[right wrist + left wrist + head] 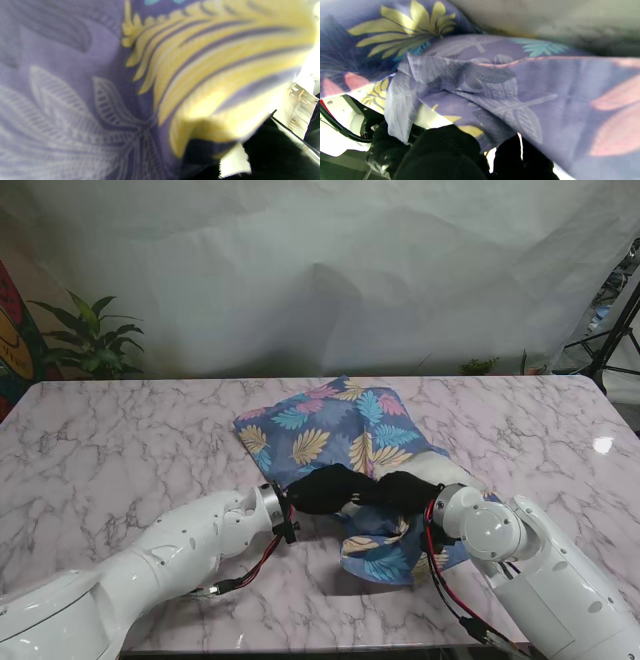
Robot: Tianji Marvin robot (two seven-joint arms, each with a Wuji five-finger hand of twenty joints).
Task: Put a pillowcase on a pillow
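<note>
The blue pillowcase (335, 428) with coloured leaves lies in the middle of the marble table (120, 440). The white pillow (437, 470) shows at its right side, partly inside the fabric. My black-gloved left hand (325, 488) and right hand (402, 490) meet at the nearer edge of the case, fingers closed in the cloth. A loose flap (385, 555) hangs nearer to me, under the right wrist. In the left wrist view the pillowcase (520, 87) drapes over my left hand (440, 152), with the pale pillow (545, 20) beyond. Pillowcase cloth (75, 87) fills the right wrist view beside my right hand (270, 150).
A potted plant (95, 340) stands behind the table's far left corner, against a white cloth backdrop (330, 270). A black tripod (615, 340) stands at the far right. The table's right edge (625, 415) runs well away from the right arm.
</note>
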